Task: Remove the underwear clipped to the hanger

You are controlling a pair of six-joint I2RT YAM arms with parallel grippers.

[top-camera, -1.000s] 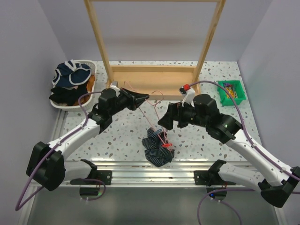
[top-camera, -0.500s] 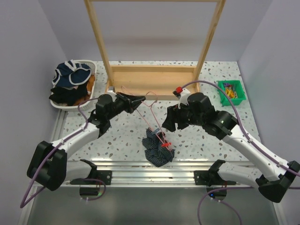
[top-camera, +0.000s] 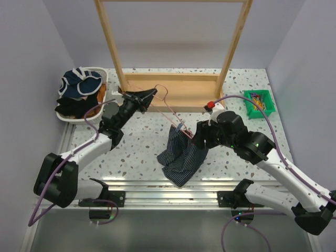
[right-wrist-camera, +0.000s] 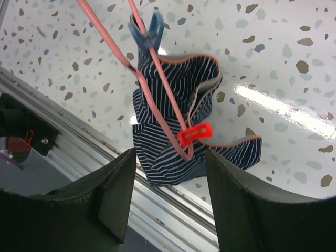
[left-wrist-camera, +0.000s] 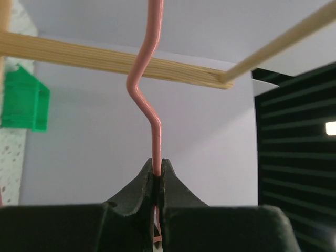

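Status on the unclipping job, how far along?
Done: left gripper clamps the hanger. In hand: right gripper, open, lines up on the red clip. To do: that clip and the blue clip both hold the underwear on the hanger.

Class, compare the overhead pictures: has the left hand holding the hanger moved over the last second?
Yes. The left hand, shut on the hanger, has moved toward the wooden frame.

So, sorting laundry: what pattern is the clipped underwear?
The underwear is navy with thin white pinstripes; right wrist view.
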